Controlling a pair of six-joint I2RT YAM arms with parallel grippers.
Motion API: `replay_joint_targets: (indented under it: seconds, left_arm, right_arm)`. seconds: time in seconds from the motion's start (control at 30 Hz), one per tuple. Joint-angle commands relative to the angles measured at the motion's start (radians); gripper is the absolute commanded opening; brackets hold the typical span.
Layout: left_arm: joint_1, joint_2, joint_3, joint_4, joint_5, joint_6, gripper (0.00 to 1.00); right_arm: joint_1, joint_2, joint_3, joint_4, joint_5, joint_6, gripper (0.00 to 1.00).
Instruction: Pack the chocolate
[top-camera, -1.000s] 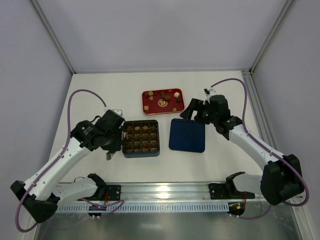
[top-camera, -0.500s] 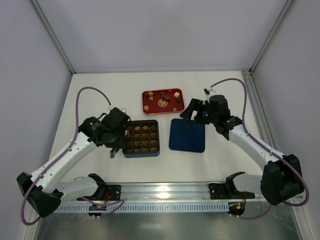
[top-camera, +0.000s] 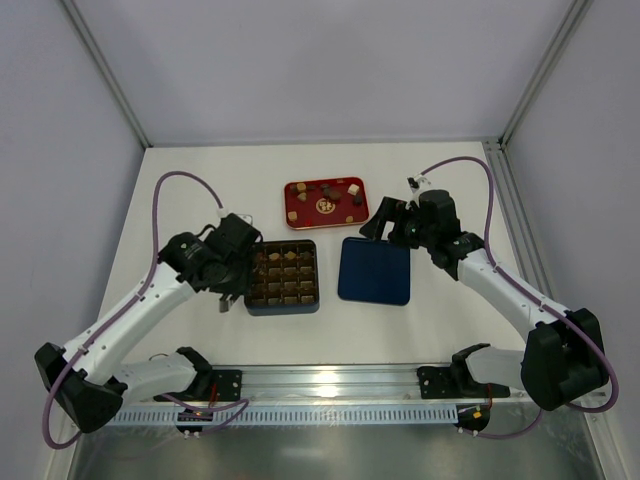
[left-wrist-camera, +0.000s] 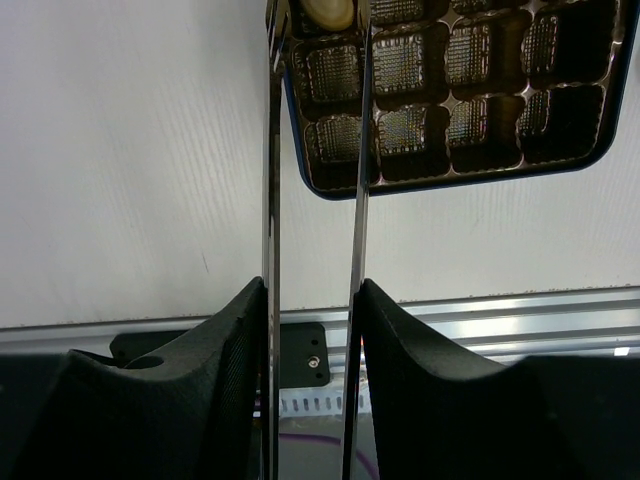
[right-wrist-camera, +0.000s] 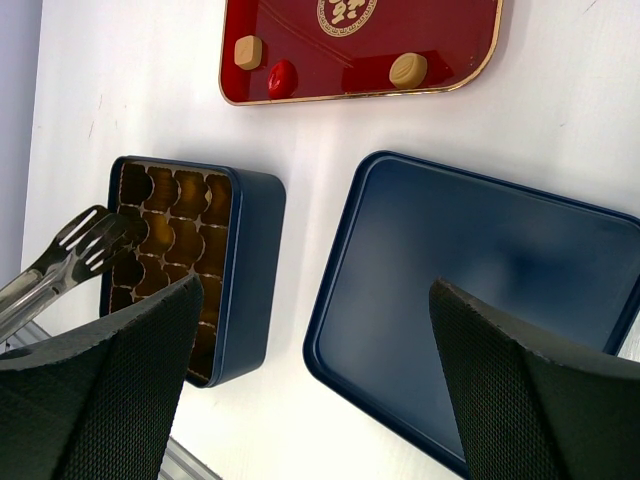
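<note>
Several small chocolate pieces (top-camera: 302, 197) in brown, tan and cream lie on the red tray (top-camera: 325, 214). Two tan pieces (right-wrist-camera: 408, 70) show in the right wrist view. My left gripper (top-camera: 228, 264) holds metal tongs (left-wrist-camera: 272, 180). Their tips reach over the left edge of the dark gridded box (top-camera: 283, 298). A cream round piece (left-wrist-camera: 325, 12) sits between the tong tips over a box compartment. I cannot tell whether it is gripped or lying there. My right gripper (top-camera: 385, 225) is open and empty above the navy lid (top-camera: 375, 270), near its far edge.
The box (left-wrist-camera: 460, 90) has mostly empty brown cups. The tongs (right-wrist-camera: 75, 250) also show over the box (right-wrist-camera: 250, 270) in the right wrist view. The lid (right-wrist-camera: 480, 270) lies right of the box. The aluminium rail (top-camera: 330, 380) runs along the near edge.
My left arm has moved slightly right, keeping the tongs at the box's left side. The right arm has not moved.
</note>
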Motion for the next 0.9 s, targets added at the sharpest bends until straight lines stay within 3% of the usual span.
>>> replay_joint_targets:
  seconds: [0.0, 0.13, 0.37, 0.63, 0.87]
  left_arm:
    - [0.004, 0.006, 0.044, 0.012, -0.028, 0.011, 0.42]
    - [0.002, 0.011, 0.091, 0.001, -0.023, 0.015, 0.41]
    - [0.003, 0.149, 0.339, 0.038, 0.000, 0.072, 0.43]
    - [0.004, 0.515, 0.635, 0.213, 0.068, 0.153, 0.45]
    - [0.005, 0.792, 0.886, 0.240, 0.072, 0.161, 0.47]
  right_arm:
    - [0.008, 0.005, 0.004, 0.046, 0.002, 0.005, 0.94]
    - [0.006, 0.005, 0.007, 0.044, 0.001, 0.003, 0.94]
    - [0.006, 0.005, 0.018, 0.035, 0.001, -0.002, 0.94]
    - [0.005, -0.042, 0.025, -0.018, 0.013, -0.025, 0.94]
    - [0.003, -0.099, 0.022, -0.066, 0.033, -0.040, 0.94]
